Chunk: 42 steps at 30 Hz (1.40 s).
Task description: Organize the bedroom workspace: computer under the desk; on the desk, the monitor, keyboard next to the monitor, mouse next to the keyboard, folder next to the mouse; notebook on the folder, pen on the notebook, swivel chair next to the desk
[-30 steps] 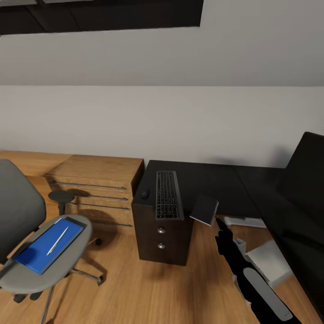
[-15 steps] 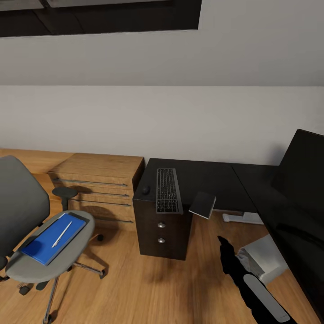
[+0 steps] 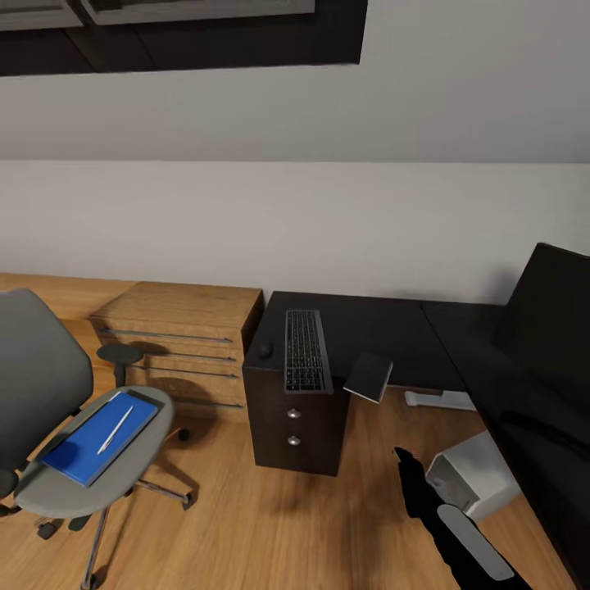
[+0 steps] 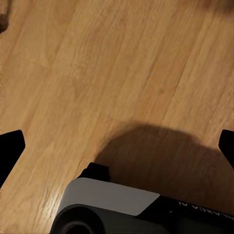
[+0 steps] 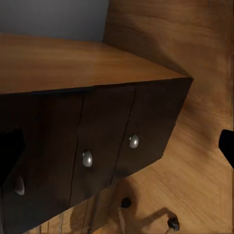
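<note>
desk point(image 3: 385, 324): glossy black top stood against the white wall, its drawer unit point(image 3: 297, 426) with silver knobs facing the floor point(image 3: 246, 524).
keyboard point(image 3: 306, 351): lay on the desk end above the drawers.
mouse point(image 3: 265, 348): sat just beside the keyboard, on its chair-ward side.
notebook point(image 3: 369, 376): rested at the desk's front edge, partly overhanging.
monitor point(image 3: 545, 328): black screen stood on the desk's other wing.
computer point(image 3: 475, 473): grey case stood on the floor below that wing.
swivel chair point(image 3: 49, 410): stood well apart from the desk.
folder point(image 3: 100, 437): lay on the chair seat.
pen point(image 3: 115, 429): lay on the folder.
left gripper point(image 4: 117, 146): fingers spread wide over bare floor, holding nothing.
right gripper point(image 5: 117, 146): fingers spread wide, facing the drawer unit, holding nothing.
</note>
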### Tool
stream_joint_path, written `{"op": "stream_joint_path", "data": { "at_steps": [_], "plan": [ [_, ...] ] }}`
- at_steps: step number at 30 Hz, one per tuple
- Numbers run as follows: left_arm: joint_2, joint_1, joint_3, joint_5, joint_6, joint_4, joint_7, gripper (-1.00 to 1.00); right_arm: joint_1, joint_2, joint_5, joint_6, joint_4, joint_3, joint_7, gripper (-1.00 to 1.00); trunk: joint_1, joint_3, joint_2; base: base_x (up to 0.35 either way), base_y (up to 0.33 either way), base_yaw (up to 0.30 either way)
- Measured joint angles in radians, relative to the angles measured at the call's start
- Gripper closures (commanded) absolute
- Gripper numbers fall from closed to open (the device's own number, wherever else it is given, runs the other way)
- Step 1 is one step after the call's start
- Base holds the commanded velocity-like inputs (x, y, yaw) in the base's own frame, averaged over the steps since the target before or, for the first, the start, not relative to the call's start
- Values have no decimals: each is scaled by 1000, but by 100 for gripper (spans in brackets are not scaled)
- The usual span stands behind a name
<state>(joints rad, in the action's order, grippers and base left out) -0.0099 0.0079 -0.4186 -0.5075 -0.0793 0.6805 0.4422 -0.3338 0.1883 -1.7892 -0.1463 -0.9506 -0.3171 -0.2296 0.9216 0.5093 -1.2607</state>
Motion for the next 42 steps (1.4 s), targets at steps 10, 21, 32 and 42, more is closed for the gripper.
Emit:
{"op": "stream_joint_path", "data": {
  "at_steps": [10,21,32,42],
  "plan": [
    [3,0,1,0,4,-5,3,-100,-105,-186,466,-146,408,1,3,-100,-38,-31,70,0,0,0],
    [3,0,2,0,3,-5,4,-100,-107,-239,848,-394,821,-66,10,-100,-81,-66,147,0,0,0],
    [4,0,3,-2,-3,-6,3,-100,-53,-149,1263,-437,968,-203,83,-100,-123,-100,224,0,0,0],
    [3,0,3,-2,-3,-7,1,-100,-48,-212,1280,-439,971,-204,117,-100,-161,-132,294,0,0,0]
  ]
}}
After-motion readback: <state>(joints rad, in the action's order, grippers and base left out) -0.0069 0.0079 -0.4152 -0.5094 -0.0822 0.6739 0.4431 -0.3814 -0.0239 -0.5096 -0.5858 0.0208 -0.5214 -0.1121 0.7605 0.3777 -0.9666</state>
